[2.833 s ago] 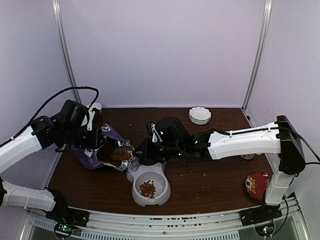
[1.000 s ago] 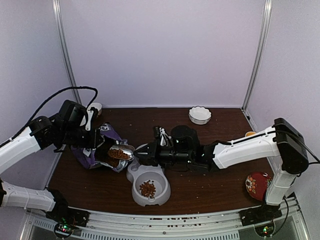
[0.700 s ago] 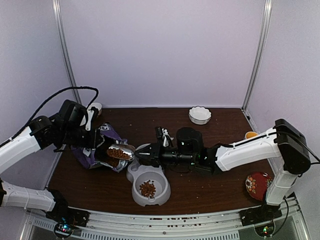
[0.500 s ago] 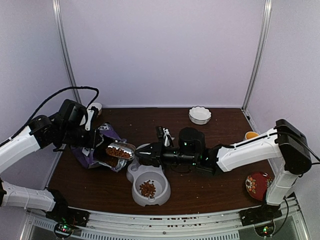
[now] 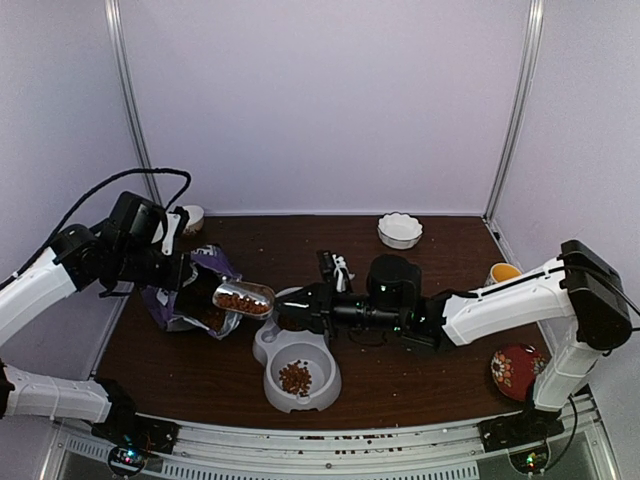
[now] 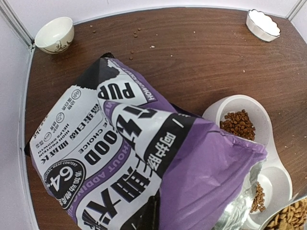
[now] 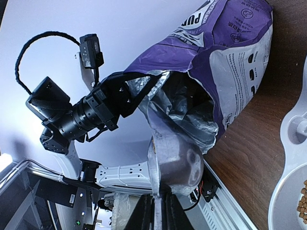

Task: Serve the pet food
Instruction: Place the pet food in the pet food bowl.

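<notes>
The purple pet food bag (image 5: 180,295) lies open at the left of the table, and my left gripper (image 5: 186,277) is shut on its rim, holding the mouth open. The bag fills the left wrist view (image 6: 144,158). My right gripper (image 5: 298,308) is shut on the handle of a metal scoop (image 5: 244,298) loaded with reddish-brown kibble, held level just outside the bag mouth. The right wrist view shows the scoop's underside (image 7: 175,163) before the bag (image 7: 225,62). The grey double bowl (image 5: 318,352) has kibble (image 5: 295,377) in its near compartment.
A white fluted bowl (image 5: 400,230) stands at the back. A small cup (image 5: 503,271) and a red patterned plate (image 5: 515,368) are at the right. A small bowl (image 5: 188,214) sits at the back left. Loose pellets (image 6: 136,32) dot the table.
The scoop has come up out of the bag mouth with kibble in it. My left gripper has drawn the bag rim back to the left.
</notes>
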Action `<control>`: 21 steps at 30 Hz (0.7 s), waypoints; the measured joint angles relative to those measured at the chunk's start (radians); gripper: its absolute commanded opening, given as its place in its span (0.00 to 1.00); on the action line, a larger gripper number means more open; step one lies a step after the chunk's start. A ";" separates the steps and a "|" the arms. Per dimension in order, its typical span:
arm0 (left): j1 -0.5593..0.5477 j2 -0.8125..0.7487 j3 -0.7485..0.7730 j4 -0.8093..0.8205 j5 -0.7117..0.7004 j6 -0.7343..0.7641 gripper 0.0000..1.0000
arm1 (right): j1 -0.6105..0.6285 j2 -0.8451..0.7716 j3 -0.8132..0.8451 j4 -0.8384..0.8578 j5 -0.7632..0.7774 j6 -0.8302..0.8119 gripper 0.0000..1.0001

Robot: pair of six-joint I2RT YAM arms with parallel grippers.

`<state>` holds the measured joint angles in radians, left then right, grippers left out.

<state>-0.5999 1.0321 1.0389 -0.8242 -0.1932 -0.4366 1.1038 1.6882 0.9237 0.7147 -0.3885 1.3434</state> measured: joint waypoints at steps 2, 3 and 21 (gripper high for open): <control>0.009 -0.002 0.003 -0.006 -0.005 0.013 0.00 | 0.000 -0.007 -0.006 0.000 -0.001 0.000 0.00; 0.012 -0.003 0.003 -0.008 -0.009 0.019 0.00 | 0.000 -0.014 -0.010 -0.001 -0.001 0.000 0.00; 0.041 -0.030 0.001 -0.004 -0.020 0.051 0.00 | 0.000 -0.121 -0.083 -0.031 -0.004 -0.001 0.00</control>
<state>-0.5587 1.0019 1.0397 -0.8280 -0.2134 -0.3855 1.1038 1.5677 0.8406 0.6834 -0.3927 1.3426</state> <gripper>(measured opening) 0.019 0.115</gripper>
